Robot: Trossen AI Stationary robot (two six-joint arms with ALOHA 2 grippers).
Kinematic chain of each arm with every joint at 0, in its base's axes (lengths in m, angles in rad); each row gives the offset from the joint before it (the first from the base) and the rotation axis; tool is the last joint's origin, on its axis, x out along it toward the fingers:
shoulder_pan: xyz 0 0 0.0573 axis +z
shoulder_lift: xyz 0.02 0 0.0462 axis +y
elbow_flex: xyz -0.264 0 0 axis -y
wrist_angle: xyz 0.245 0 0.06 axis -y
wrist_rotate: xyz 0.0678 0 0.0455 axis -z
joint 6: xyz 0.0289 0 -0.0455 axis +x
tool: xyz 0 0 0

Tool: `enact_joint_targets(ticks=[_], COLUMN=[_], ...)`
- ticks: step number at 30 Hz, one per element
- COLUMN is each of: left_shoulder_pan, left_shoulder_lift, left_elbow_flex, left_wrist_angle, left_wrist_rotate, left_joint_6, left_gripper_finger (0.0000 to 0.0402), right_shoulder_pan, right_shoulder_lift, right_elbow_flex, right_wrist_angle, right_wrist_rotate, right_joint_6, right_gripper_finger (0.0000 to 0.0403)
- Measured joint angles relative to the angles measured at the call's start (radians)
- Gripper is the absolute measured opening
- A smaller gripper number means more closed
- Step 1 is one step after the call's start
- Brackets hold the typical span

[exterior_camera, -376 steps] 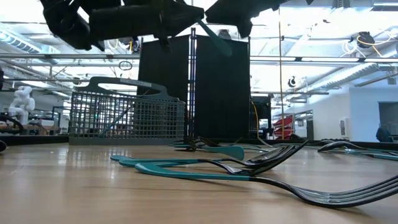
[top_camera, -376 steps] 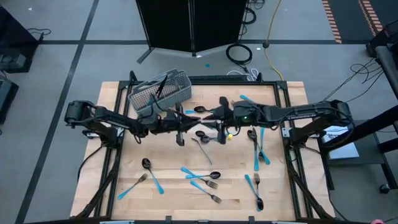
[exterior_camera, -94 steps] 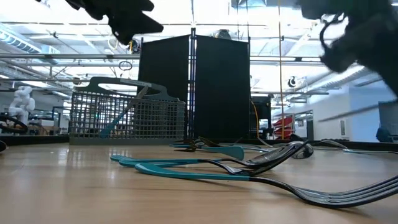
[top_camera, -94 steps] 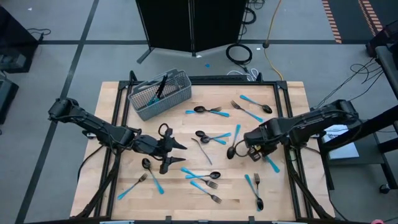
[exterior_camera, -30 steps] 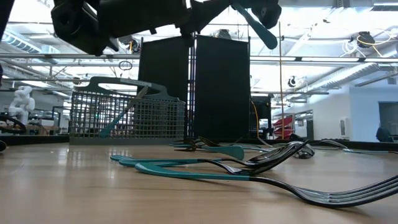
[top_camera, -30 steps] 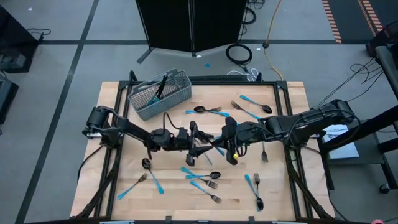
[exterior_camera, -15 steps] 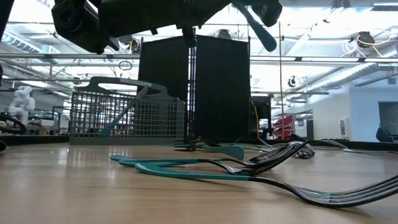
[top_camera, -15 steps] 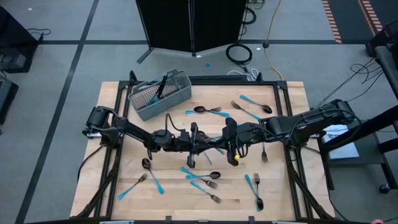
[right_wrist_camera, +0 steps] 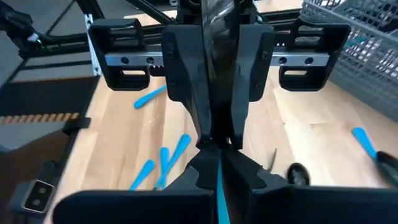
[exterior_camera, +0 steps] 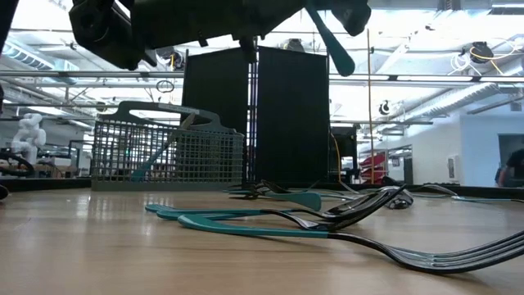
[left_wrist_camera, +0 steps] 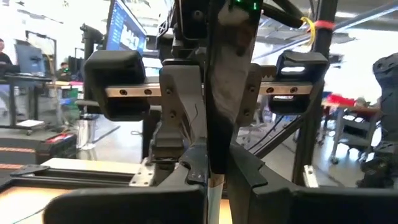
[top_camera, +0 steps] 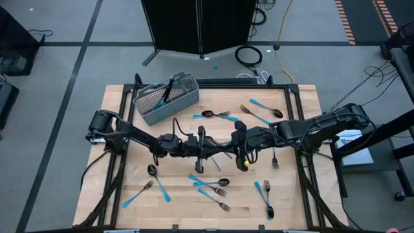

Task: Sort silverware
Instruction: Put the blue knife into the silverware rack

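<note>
Above the middle of the table my left gripper [top_camera: 215,151] and my right gripper [top_camera: 228,150] meet tip to tip, both shut on one piece of silverware [right_wrist_camera: 219,177] with a dark metal part and a light-blue handle. The handle's free end [exterior_camera: 332,49] slants down out of the grippers in the low view. More silverware lies flat on the wood: spoons and forks [top_camera: 213,184] near the front, others [top_camera: 259,110] at the far right. Which kind the held piece is, I cannot tell. My left gripper [left_wrist_camera: 214,171] pinches the piece's dark metal part [left_wrist_camera: 217,124] between its two fingers, coming from the table's left, about level. The fingers lie along the piece, which is clear of the table. My right gripper [right_wrist_camera: 217,158] pinches the light-blue handle [right_wrist_camera: 219,186] between its two fingers, coming from the table's right and slanting a little down. The handle runs back under the fingers, and its free end sticks out below. The piece is lifted clear of the table.
A grey wire-mesh basket [top_camera: 165,97] stands at the far left with a few pieces in it, also seen in the low view as the basket [exterior_camera: 168,152]. Forks [exterior_camera: 360,213] lie close to the table's near edge. A black cabinet [top_camera: 197,26] stands beyond the far edge.
My left gripper has shut on the dark end of the piece that my right gripper holds up; both hands have moved but remain above the table's middle. The handle's free end has tipped slightly steeper in the low view.
</note>
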Motion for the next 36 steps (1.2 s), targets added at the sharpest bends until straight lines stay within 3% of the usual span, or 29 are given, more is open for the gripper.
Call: enact_joint_targets(ticks=[4, 8, 16, 20, 27, 30, 34, 36], left_shoulder_pan=[-0.002, -0.001, 0.021, 0.095, 0.348, 0.454, 0.562, 0.593], left_shoulder_lift=[-0.069, -0.217, -0.615, -0.793, -0.927, -0.904, -0.838, -0.801], left_elbow_flex=[0.0, 0.001, 0.002, 0.002, 0.001, 0.001, 0.001, 0.001], left_wrist_angle=[-0.116, -0.314, -0.936, -1.241, -1.553, -1.621, -1.623, -1.622], left_wrist_rotate=[-0.076, -0.197, -0.527, -0.638, -0.619, -0.596, -0.448, -0.426], left_joint_6=[0.035, 0.039, 0.02, -0.097, -0.217, -0.239, -0.259, -0.259], left_gripper_finger=[0.0016, 0.0016, 0.0016, 0.0016, 0.0016, 0.0015, 0.0015, 0.0015], right_shoulder_pan=[-0.001, 0.001, 0.0, 0.0, -0.001, -0.001, -0.001, -0.005], right_shoulder_lift=[-0.001, 0.002, 0.015, 0.034, 0.075, 0.104, 0.15, 0.168], right_elbow_flex=[0.0, -0.004, -0.003, -0.003, -0.003, -0.003, -0.003, -0.003], right_wrist_angle=[-0.04, -0.091, -0.195, -0.179, -0.07, -0.005, 0.018, 0.009], right_wrist_rotate=[-0.001, 0.001, 0.279, 0.326, 0.331, 0.332, 0.331, 0.331], right_joint_6=[-0.023, -0.039, -0.041, -0.043, -0.091, -0.134, -0.177, -0.177], right_gripper_finger=[0.0004, 0.0004, 0.0004, 0.0004, 0.0004, 0.0004, 0.0004, 0.0004])
